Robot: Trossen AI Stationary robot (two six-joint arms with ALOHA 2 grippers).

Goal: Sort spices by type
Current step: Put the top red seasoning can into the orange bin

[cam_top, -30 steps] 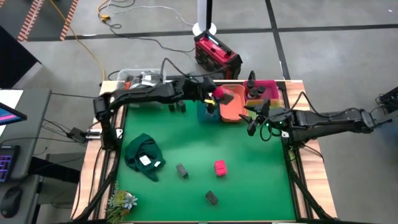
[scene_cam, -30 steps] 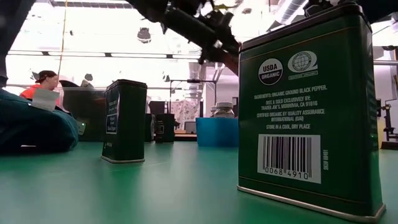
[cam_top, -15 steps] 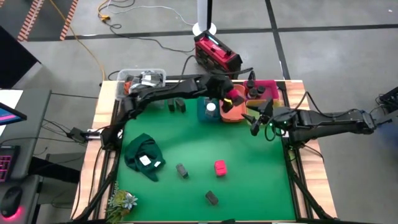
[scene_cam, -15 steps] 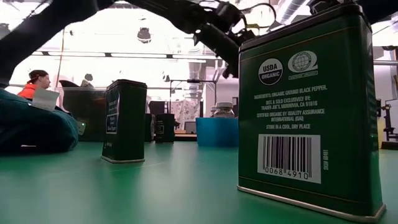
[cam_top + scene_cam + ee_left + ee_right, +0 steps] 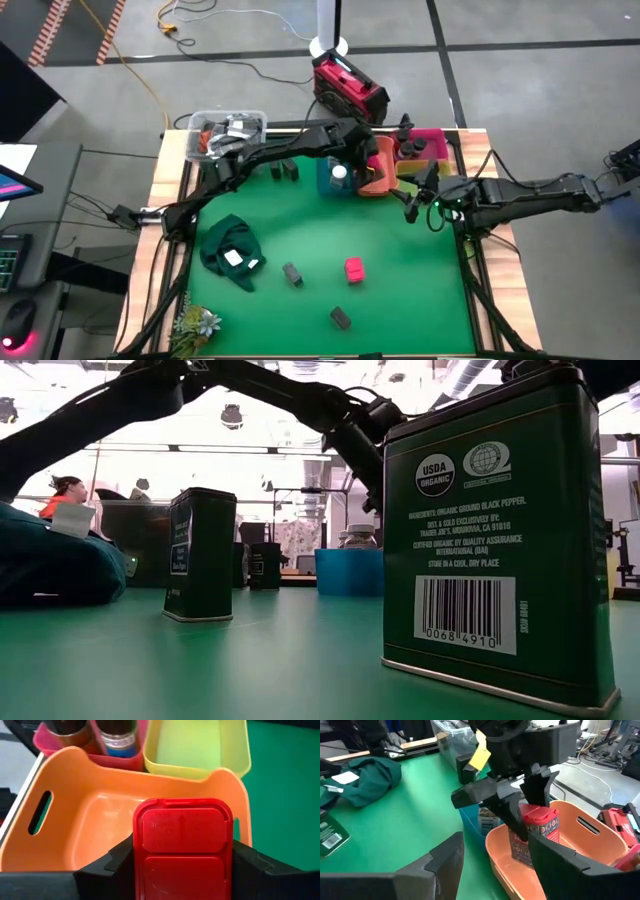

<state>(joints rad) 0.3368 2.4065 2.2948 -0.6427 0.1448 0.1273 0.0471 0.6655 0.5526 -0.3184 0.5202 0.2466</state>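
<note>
Holding a red-capped spice box [image 5: 182,851] pinched in the left gripper [image 5: 182,870], just above the orange bin [image 5: 75,820]. Right gripper [image 5: 495,870] waits near the bin, fingers spread. Risk: box is high, an early release could tip it sideways.

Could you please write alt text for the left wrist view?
The left gripper holds a red-capped spice box over an empty orange bin. Beyond it sit an empty yellow bin and a pink bin holding two dark jars.
</note>
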